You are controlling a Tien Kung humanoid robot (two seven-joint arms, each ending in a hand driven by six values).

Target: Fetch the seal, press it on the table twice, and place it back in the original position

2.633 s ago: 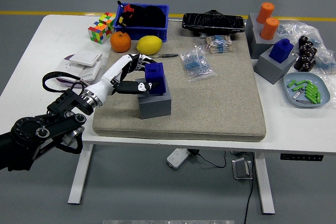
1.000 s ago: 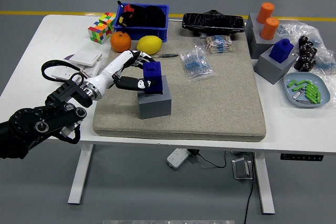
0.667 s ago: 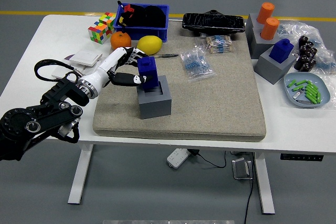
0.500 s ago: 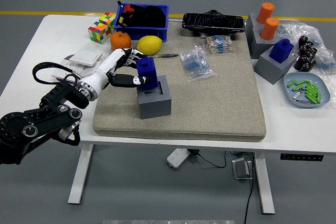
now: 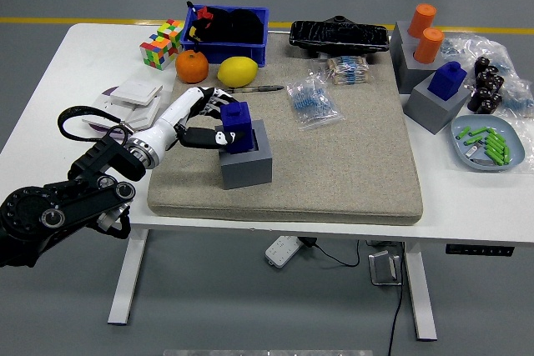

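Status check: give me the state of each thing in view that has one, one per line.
Left robot hand: shut on the blue block-shaped seal.
Blue block-shaped seal: gripped, partly raised out of its holder.
Grey square holder: upright on the beige mat.
Second blue seal: seated in its grey holder.

Black left arm [image 5: 62,210] built from bulky rounded joint housings with round silver-ringed caps. Loose black cable [image 5: 83,116] looping above the forearm. Silver ribbed wrist collar [image 5: 142,151], then a white left hand [image 5: 196,118] with slim jointed fingers [image 5: 203,99], dark at knuckles and tips.
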